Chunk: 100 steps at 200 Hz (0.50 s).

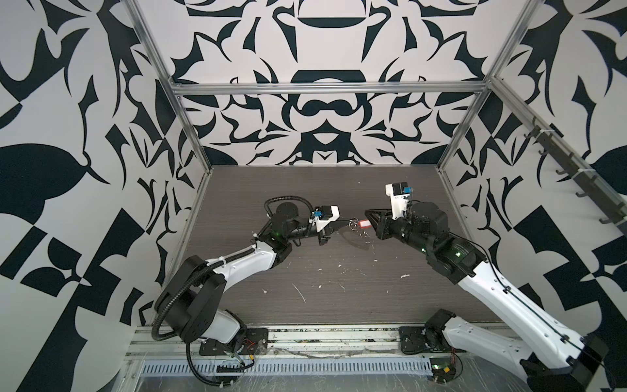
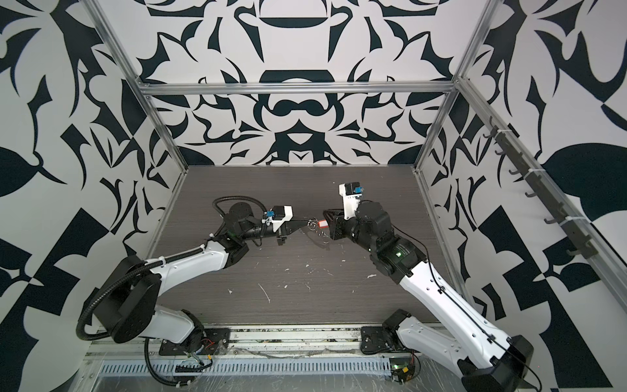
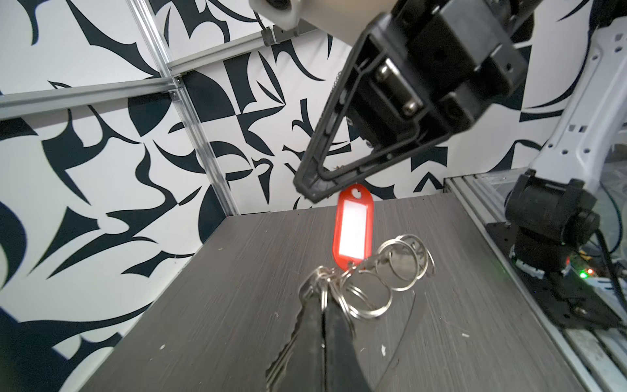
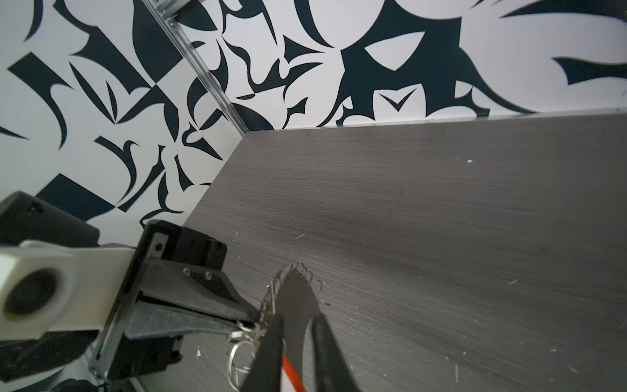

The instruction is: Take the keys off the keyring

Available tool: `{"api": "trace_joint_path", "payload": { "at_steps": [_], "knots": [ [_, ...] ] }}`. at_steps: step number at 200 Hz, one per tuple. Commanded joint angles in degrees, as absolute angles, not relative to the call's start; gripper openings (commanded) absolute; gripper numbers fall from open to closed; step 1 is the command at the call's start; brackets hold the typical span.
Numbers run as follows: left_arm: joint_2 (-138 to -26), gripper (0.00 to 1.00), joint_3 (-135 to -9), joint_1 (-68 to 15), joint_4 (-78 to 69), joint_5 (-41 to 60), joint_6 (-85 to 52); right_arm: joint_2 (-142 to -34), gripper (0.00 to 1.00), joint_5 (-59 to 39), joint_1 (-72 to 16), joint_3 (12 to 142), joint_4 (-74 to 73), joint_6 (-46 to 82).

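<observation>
My left gripper (image 3: 322, 305) is clamped tight on the keys (image 3: 288, 353), its jaws together over them, and a toothed blade sticks out along one finger in the left wrist view. From that grip hangs the keyring (image 3: 369, 298), really a linked cluster of silvery split rings, with the red tag (image 3: 353, 230) and its white label at the far end. Both top views show the whole bunch held in the air above the dark table (image 1: 305, 203), between my two arms and near the middle. My right gripper (image 4: 298, 322) has its jaws apart. In the right wrist view the tag's thin red edge runs between the fingers (image 4: 276, 339) and lies against one of them at most, so I judge it is not pinched there. As for progress, I see no key lying loose on the table, only white specks (image 1: 300, 293), and every key I can make out sits on the rings. So I'd say nothing is off yet and the whole job is left: steady a ring, pry its coil open, and slide each key round and off.
</observation>
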<state>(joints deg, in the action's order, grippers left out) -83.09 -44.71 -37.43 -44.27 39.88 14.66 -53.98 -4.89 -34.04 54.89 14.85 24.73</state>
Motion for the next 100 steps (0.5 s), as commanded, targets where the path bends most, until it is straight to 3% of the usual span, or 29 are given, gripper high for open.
{"api": "trace_joint_path", "payload": {
  "at_steps": [1, 22, 40, 69, 100],
  "knots": [
    [-80.0, 0.00, -44.5, -36.1, -38.8, 42.8, 24.5, -51.9, 0.36, -5.9, -33.7, 55.1, 12.2, 22.8],
    [-78.3, 0.00, -46.8, -35.4, -29.2, 44.2, 32.6, -51.4, 0.45, -8.4, -33.5, 54.5, 10.2, 19.2],
    [-77.0, 0.00, -52.5, -35.1, -8.6, 45.4, 45.7, -52.0, 0.52, -11.1, -33.4, 54.4, 8.4, 15.8],
    [-77.5, 0.00, -63.8, -35.0, 22.0, 39.7, 59.8, -53.5, 0.54, -14.2, -33.4, 51.2, 1.2, 10.7],
    [-76.7, 0.00, -67.4, -35.0, 35.1, 33.5, 63.3, -53.4, 0.55, -17.4, -33.5, 40.7, -15.6, 5.7]
  ]
}}
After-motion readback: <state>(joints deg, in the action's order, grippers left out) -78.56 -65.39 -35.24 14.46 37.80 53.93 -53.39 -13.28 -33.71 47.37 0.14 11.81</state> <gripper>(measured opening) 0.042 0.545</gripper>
